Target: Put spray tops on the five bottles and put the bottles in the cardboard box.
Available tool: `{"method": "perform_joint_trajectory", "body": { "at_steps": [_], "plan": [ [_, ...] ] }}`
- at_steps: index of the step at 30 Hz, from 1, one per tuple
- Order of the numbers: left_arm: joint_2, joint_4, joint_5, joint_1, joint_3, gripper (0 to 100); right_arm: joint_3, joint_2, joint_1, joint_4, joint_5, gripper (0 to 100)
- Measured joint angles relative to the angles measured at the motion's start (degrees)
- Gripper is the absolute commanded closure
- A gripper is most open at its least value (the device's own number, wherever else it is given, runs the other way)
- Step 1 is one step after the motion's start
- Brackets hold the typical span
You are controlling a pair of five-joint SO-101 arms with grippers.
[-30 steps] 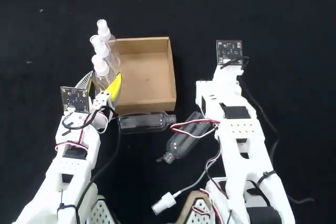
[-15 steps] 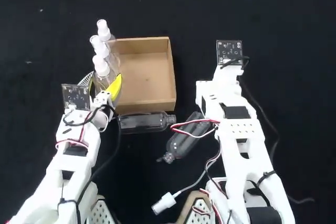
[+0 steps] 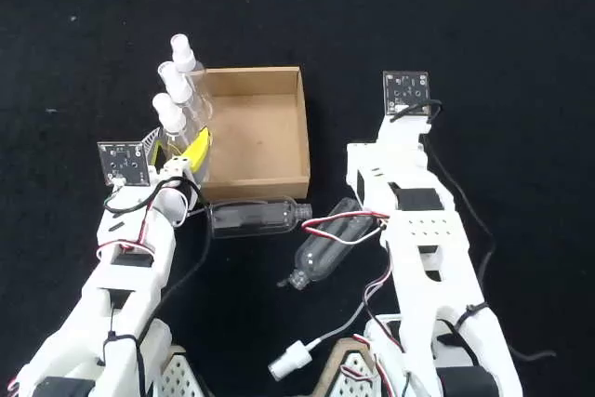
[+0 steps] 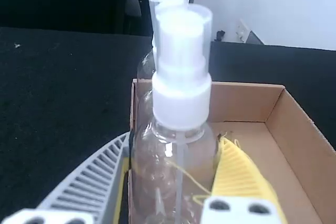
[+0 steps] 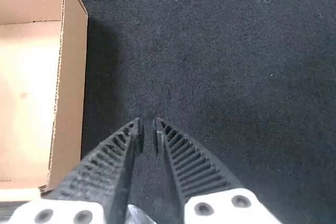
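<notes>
My left gripper (image 3: 177, 144) is shut on a clear bottle with a white spray top (image 3: 165, 109), held upright at the left wall of the cardboard box (image 3: 279, 178). In the left wrist view this bottle (image 4: 176, 129) sits between the grey and yellow fingers (image 4: 241, 182). Two more capped bottles (image 3: 177, 67) stand just behind it by the same wall; I cannot tell whether inside or outside. Two uncapped bottles lie in front of the box, one (image 3: 256, 216) level, one (image 3: 321, 250) slanted. My right gripper (image 5: 147, 129) is shut with nothing in it, low over the cloth right of the box (image 5: 71, 77).
A loose white spray top (image 3: 291, 358) lies near the front edge between the arm bases. The right arm's cables (image 3: 344, 225) hang over the slanted bottle. Black cloth covers the table, with free room to the right and behind the box.
My left arm has shifted a little to the left and away with the capped bottle in its grip. The right arm and the lying bottles have not moved.
</notes>
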Motion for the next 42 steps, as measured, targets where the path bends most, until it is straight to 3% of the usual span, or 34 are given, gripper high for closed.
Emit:
{"method": "perform_joint_trajectory", "body": {
  "at_steps": [11,19,42],
  "plan": [
    [0.0,0.0,-0.09,0.0,0.0,96,0.0,0.0,0.0,0.0,0.0,96.6],
    [0.0,-0.53,-0.09,0.0,1.93,75,0.0,0.0,0.0,0.0,0.0,96.6],
    [0.0,-0.53,-0.09,0.0,2.29,75,0.0,0.0,0.0,0.0,0.0,96.6]
  ]
}}
